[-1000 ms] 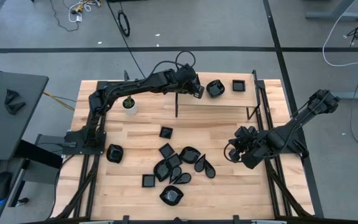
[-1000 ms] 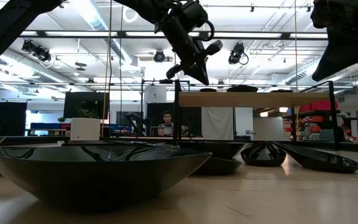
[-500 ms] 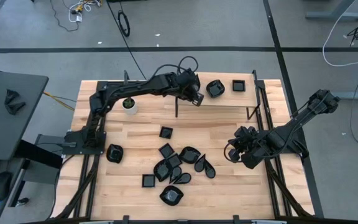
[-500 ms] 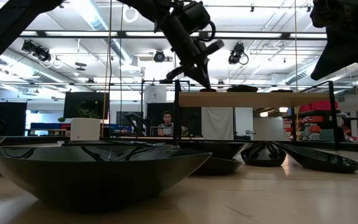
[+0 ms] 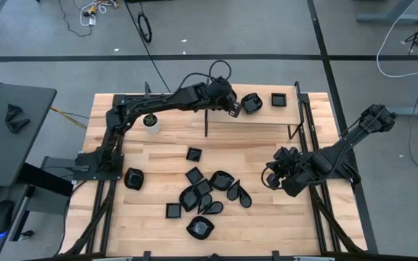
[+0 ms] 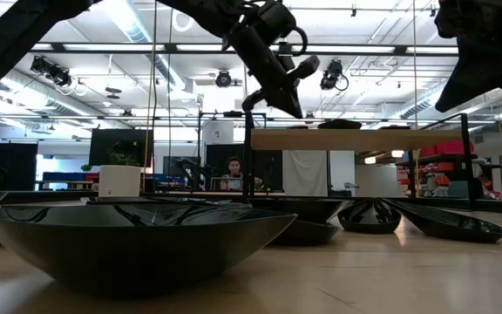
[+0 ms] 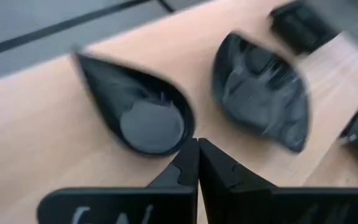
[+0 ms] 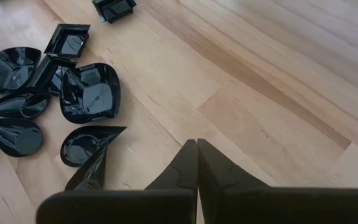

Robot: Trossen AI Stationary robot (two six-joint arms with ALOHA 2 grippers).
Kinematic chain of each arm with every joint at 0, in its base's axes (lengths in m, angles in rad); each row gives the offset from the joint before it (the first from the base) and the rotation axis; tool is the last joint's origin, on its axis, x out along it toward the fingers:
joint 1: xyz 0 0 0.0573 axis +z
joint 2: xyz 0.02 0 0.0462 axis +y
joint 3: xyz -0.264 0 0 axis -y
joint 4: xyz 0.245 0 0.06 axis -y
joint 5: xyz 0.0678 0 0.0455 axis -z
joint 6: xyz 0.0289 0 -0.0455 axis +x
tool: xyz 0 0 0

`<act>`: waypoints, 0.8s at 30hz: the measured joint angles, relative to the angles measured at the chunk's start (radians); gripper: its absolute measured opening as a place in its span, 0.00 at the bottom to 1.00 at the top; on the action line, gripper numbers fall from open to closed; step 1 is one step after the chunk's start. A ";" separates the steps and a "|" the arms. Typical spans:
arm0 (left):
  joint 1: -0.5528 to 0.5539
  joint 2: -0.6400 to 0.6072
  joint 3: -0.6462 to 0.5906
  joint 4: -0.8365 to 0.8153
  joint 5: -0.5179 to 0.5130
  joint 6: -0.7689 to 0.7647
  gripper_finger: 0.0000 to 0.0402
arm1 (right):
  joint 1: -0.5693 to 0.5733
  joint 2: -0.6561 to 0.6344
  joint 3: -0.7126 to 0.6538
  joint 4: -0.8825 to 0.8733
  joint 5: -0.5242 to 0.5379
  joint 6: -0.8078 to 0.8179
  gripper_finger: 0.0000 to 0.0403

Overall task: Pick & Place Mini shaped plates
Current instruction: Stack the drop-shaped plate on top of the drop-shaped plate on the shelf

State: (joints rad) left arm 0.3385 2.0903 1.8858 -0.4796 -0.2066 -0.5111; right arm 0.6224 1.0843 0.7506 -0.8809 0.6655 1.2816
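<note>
The mini shaped plates are small glossy black dishes. Three lie on a raised wooden shelf [image 5: 267,117] at the far middle: a teardrop plate [image 7: 138,112], a rounded plate [image 5: 251,103] and a square plate [image 5: 279,100]. My left gripper [image 7: 197,143] is shut with nothing between its fingers, and hovers over the shelf's left end beside the teardrop plate's round end. Several more plates lie heaped on the table's middle [image 5: 209,192]. My right gripper [image 8: 196,144], also shut and holding nothing, hangs above the table to the right of the heap. My left gripper's shut fingertips [image 7: 188,155] stand right at the rim of the teardrop plate's round end [image 7: 182,127], slanting down from the table's left. I cannot tell whether they touch it. The plate lies flat on the shelf.
A small white pot with a green plant [image 5: 151,122] stands at the far left of the table. Single plates lie apart from the heap [image 5: 133,177] [image 5: 193,154] [image 5: 173,210] [image 5: 200,228]. The shelf's thin legs [image 5: 206,125] [image 5: 294,130] stand on the table. A person sits far behind [image 6: 234,173].
My left gripper dipped toward the shelf top, then came up a little again and rolled slightly; its fingers stay shut.
</note>
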 joint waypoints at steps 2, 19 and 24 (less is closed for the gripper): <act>-0.002 0.003 0.000 0.019 0.001 0.000 0.02 | 0.000 0.000 0.000 0.001 0.000 0.000 0.00; 0.019 0.028 0.000 0.081 -0.007 -0.080 0.01 | 0.000 0.000 0.000 0.010 0.003 -0.008 0.00; 0.022 0.049 0.001 0.097 -0.008 -0.071 0.01 | 0.000 0.000 0.000 0.017 0.003 -0.008 0.00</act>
State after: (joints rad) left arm 0.3607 2.1391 1.8866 -0.3828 -0.2145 -0.5820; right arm 0.6224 1.0840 0.7506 -0.8635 0.6685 1.2736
